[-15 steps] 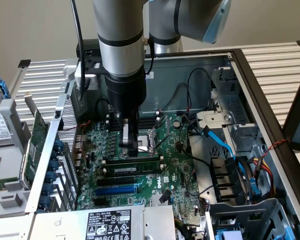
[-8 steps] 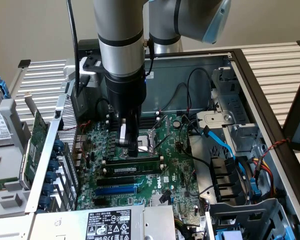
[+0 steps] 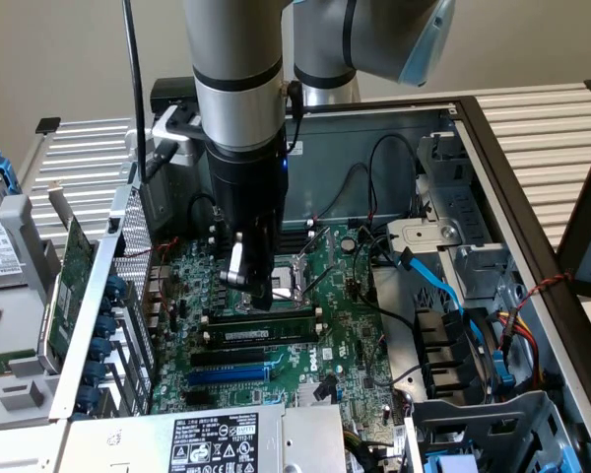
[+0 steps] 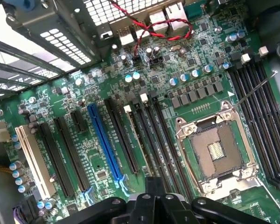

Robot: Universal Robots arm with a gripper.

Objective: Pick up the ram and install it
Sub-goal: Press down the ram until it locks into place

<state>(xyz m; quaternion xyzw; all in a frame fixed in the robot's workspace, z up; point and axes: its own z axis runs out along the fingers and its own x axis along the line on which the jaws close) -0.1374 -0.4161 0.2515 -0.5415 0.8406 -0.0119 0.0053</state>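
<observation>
closed gripper (image 3: 259,296) hovers just above the ram (image 3: 266,322) beside the cpu socket (image 3: 300,273); light, stiff, fragile stick, best held by its long edges.

Arm (image 3: 238,89) comes in from above, vertical, wrist section pointing straight down into the open case. Silver upper link, black lower wrist body below it, small blue light lit on the wrist's side. A second joint with a light-blue cap sits behind it, toward the exterior view's right. Gripper (image 3: 259,296) hangs at the bottom of the wrist, jaws closed, fingers together and pointing down, tips low over the board. A silver bracket sits on the finger assembly toward the exterior view's left. In the wrist view the gripper (image 4: 154,198) shows as black linkages meeting at a narrow centre, closed.
</observation>
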